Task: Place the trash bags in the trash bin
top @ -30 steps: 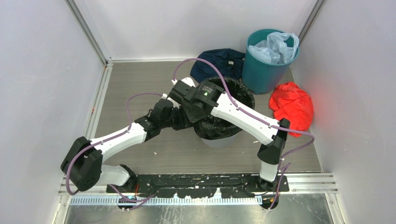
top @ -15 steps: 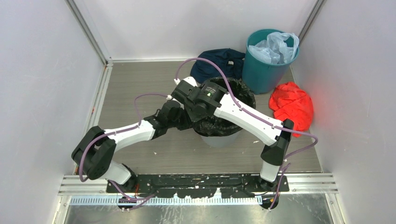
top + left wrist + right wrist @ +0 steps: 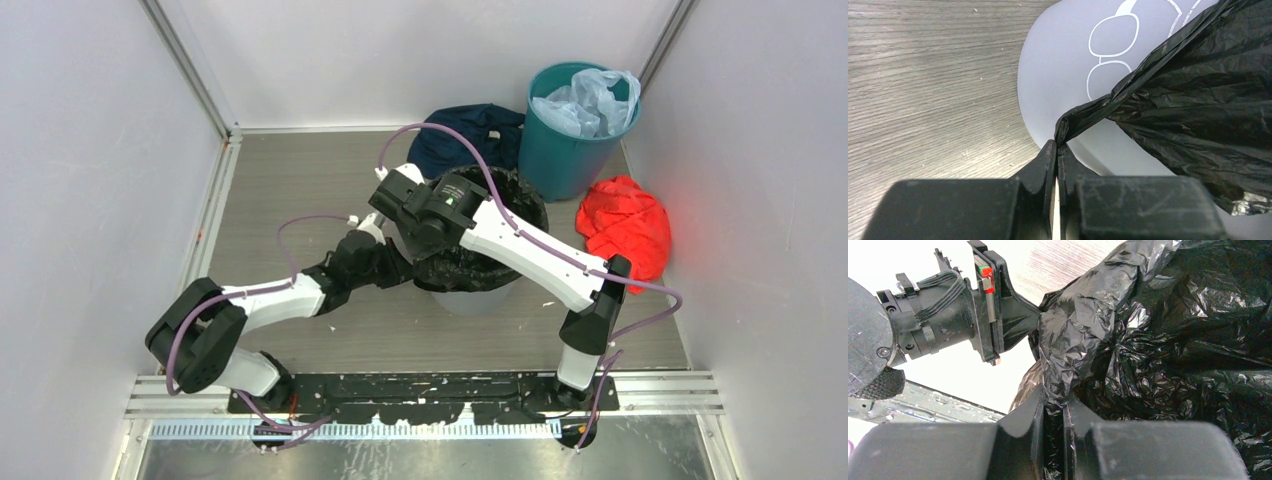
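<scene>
The black trash bag (image 3: pixel 490 250) sits crumpled in and over the mouth of the light grey trash bin (image 3: pixel 470 298) at the middle of the floor. My left gripper (image 3: pixel 402 266) is shut on the bag's edge at the bin's left side. In the left wrist view the jaws (image 3: pixel 1058 144) pinch a corner of the bag (image 3: pixel 1198 100), stretched taut outside the grey wall (image 3: pixel 1058 65). My right gripper (image 3: pixel 403 213) is above the bin's left rim. In the right wrist view it (image 3: pixel 1054 407) is shut on a fold of the bag (image 3: pixel 1148 340), close to the left gripper's body (image 3: pixel 998 315).
A teal bin (image 3: pixel 560 155) holding a pale blue plastic bag (image 3: pixel 590 100) stands at the back right. A red cloth bundle (image 3: pixel 625 225) lies right of the grey bin, and a dark navy cloth (image 3: pixel 465 135) behind it. Walls close in on both sides.
My left arm has moved slightly lower, and its gripper has closed on the bag's edge at the bin's left side. My right gripper has shifted slightly toward the back over the rim.
</scene>
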